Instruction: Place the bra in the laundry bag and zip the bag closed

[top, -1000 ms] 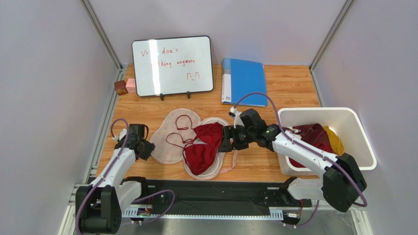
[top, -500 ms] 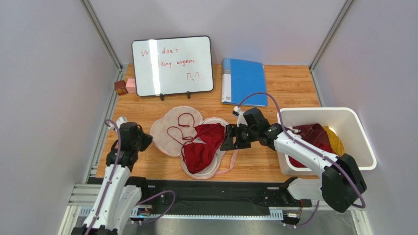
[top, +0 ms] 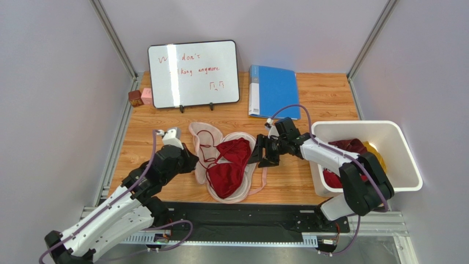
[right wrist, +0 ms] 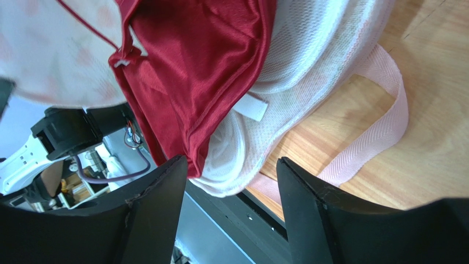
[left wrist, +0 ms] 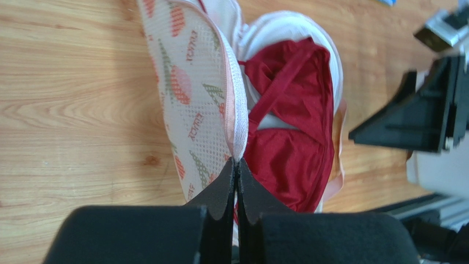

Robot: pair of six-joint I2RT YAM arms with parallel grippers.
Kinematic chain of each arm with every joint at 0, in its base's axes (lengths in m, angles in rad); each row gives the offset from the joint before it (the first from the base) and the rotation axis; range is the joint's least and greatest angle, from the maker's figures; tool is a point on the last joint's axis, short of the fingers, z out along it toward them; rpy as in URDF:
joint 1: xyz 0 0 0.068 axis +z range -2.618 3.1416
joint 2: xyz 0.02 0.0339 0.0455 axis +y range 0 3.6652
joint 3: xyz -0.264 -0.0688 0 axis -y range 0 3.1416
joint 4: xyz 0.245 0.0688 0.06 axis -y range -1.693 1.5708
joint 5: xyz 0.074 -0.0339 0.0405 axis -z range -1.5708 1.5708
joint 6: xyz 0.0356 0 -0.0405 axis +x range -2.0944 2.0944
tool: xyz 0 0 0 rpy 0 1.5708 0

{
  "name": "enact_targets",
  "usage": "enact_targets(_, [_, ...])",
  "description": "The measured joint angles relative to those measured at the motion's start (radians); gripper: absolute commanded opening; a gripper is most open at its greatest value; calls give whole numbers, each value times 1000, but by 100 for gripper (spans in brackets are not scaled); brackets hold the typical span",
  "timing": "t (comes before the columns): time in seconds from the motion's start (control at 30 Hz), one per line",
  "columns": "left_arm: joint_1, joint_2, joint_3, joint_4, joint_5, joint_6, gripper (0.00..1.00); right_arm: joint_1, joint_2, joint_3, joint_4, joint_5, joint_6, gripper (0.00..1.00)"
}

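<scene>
The left gripper (left wrist: 236,165), pinching the flap of the bag (left wrist: 187,93), should fold it slowly over the bra (left wrist: 292,126); the right gripper (right wrist: 231,165) is wide open, empty.

My left fingers (left wrist: 217,195) are matt black plastic. The cream leaf-printed laundry bag (left wrist: 187,104) is coarse open-weave mesh cloth; the dark red bra (left wrist: 297,148) inside it is smooth cloth with a soft sheen. Under the bag, the table (left wrist: 71,110) is smooth, light-grained wood.
</scene>
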Motion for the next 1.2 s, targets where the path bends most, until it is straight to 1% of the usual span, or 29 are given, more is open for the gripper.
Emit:
enact_targets(0.17, [-236,93,25,28,-109,29,0,-30,64,0,33,-25,18,56])
enact_targets(0.2, [-281,111,31,37,-135,34,0,-37,73,0,38,-26,18,47])
enact_targets(0.27, [-364,132,33,65,-172,44,0,-53,95,-4,48,-24,19,35])
enact_targets(0.33, [-409,140,33,100,-189,61,0,-67,121,-9,64,-24,24,29])
enact_targets(0.37, [-422,147,33,123,-193,69,0,-71,134,-13,74,-22,27,28])
enact_targets(0.43, [-443,171,33,175,-204,93,0,-77,159,-19,84,-17,32,15])
enact_targets(0.47, [-461,196,34,202,-210,106,0,-77,172,-23,90,-16,39,13])
enact_targets(0.73, [-582,359,34,341,-211,187,0,-77,239,-59,190,-16,93,13])
enact_targets(0.97, [-679,477,61,420,-150,245,0,-77,247,-66,232,-22,118,14])
enact_targets(1.1, [-713,518,64,449,-111,262,0,-77,251,-66,240,-25,119,15])
enact_targets(1.13, [-719,521,64,452,-101,266,1,-77,251,-66,240,-25,119,15])
enact_targets(1.2, [-723,523,64,457,-80,273,8,-77,252,-66,240,-26,118,15])
